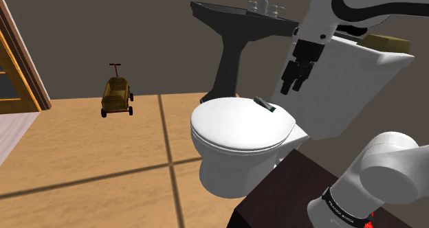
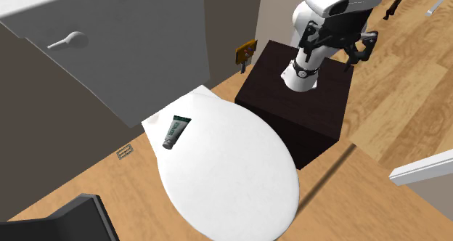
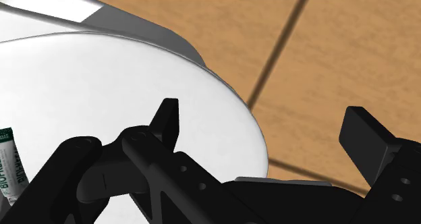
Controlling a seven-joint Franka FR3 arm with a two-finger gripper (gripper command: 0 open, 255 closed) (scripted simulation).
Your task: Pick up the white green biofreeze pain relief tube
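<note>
The Biofreeze tube (image 2: 175, 131) lay flat on the toilet lid (image 2: 232, 181), probably light and soft; its mid-body looked best to pinch. The gripper (image 3: 264, 118) stood empty, fingers apart.

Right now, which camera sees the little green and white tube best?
The second exterior view: the tube lies whole on the toilet lid, seen from above. The shoulder view shows it small and low at the lid's back. The wrist view catches just one end.
</note>
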